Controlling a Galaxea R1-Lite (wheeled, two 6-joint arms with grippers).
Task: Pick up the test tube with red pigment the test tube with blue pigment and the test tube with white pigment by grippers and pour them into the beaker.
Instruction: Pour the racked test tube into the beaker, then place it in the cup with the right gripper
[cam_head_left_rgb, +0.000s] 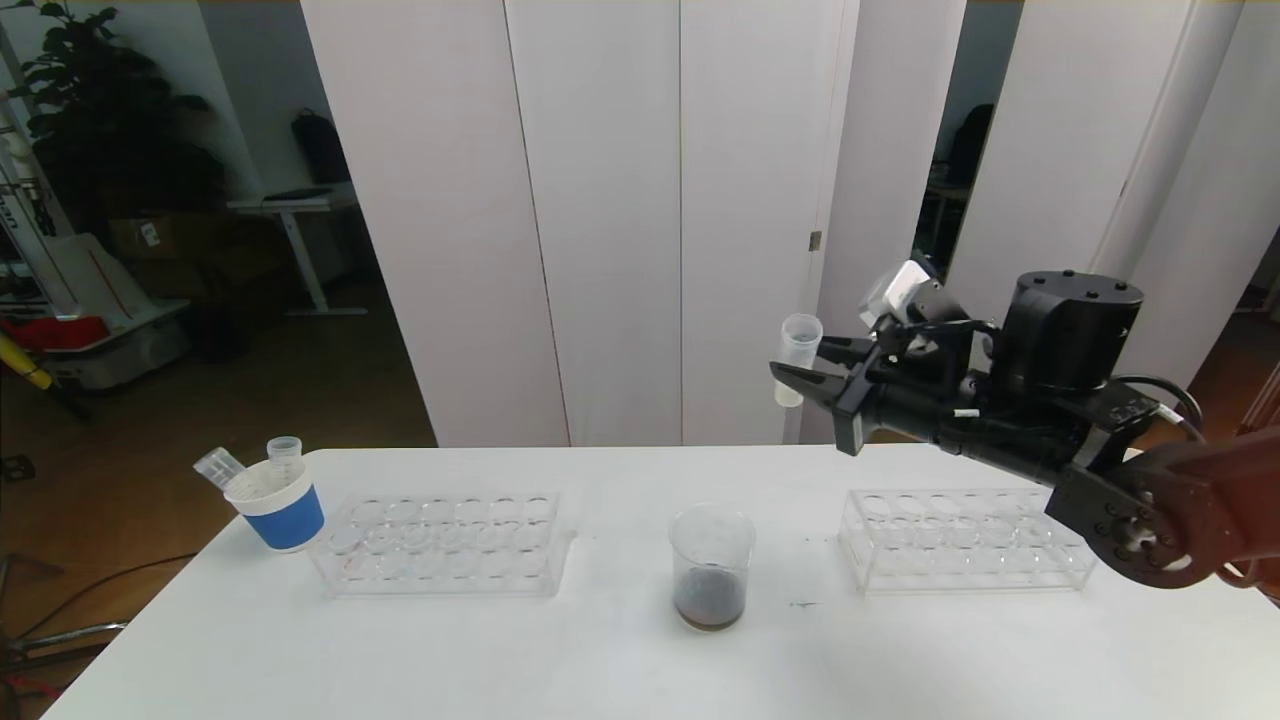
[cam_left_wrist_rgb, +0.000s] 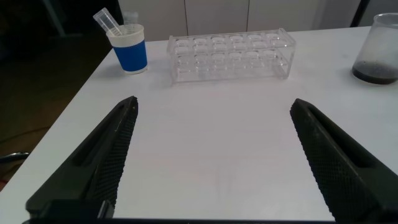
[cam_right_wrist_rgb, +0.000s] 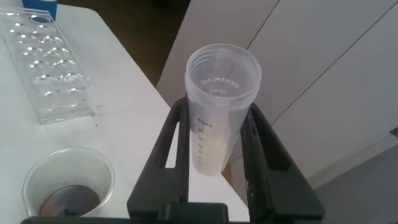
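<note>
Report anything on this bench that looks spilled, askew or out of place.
Two tubes sit in the blue-banded paper cup, one leaning, while both racks look empty. The beaker holds a dark residue. A few small specks mark the table near it. No puddle shows.

Right arm (cam_head_left_rgb: 1180, 510) runs off head view's right edge. Beaker (cam_left_wrist_rgb: 380, 48) clipped at left wrist view's right edge. Left gripper (cam_left_wrist_rgb: 214, 155) bases cut off at bottom. Tubes in blue-banded cup (cam_head_left_rgb: 277, 505): contents too small to tell.
</note>
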